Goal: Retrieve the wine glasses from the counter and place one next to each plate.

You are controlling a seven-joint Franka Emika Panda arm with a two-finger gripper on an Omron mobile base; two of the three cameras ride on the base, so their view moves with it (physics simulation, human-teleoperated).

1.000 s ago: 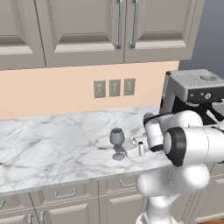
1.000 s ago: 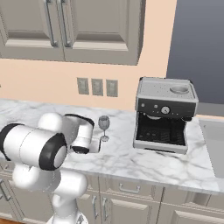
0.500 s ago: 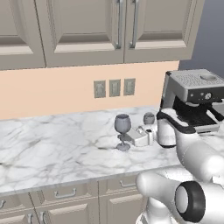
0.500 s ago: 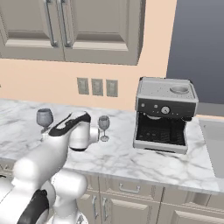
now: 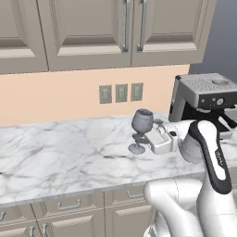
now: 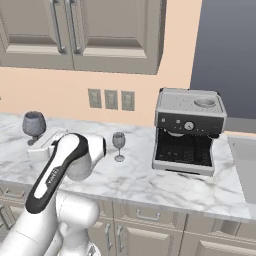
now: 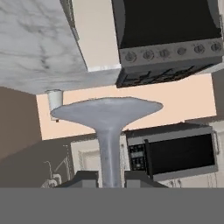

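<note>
My gripper (image 5: pixel 142 138) is shut on the thin stem of one wine glass (image 5: pixel 141 121), a translucent grey-blue glass held upright just above the marble counter (image 5: pixel 69 148). From the right base camera the same glass (image 6: pixel 34 124) shows at the far left, above the gripper (image 6: pixel 35 142). In the hand view its round foot (image 7: pixel 107 111) and stem run down between my dark fingertips (image 7: pixel 83 178). The second wine glass (image 6: pixel 118 142) stands on the counter (image 6: pixel 150 185) left of the coffee machine. The plates are out of view.
A silver and black espresso machine (image 5: pixel 203 99) (image 6: pixel 187 130) stands at the right end of the counter. A sink (image 6: pixel 245 162) lies beyond it. Outlet plates (image 5: pixel 120 92) sit on the peach backsplash, with beige upper cabinets (image 5: pixel 115 28) overhead.
The glass has come up off the counter in my grip and moved away from the second glass, leftward in the right base view. The arm has swung and drawn back.
</note>
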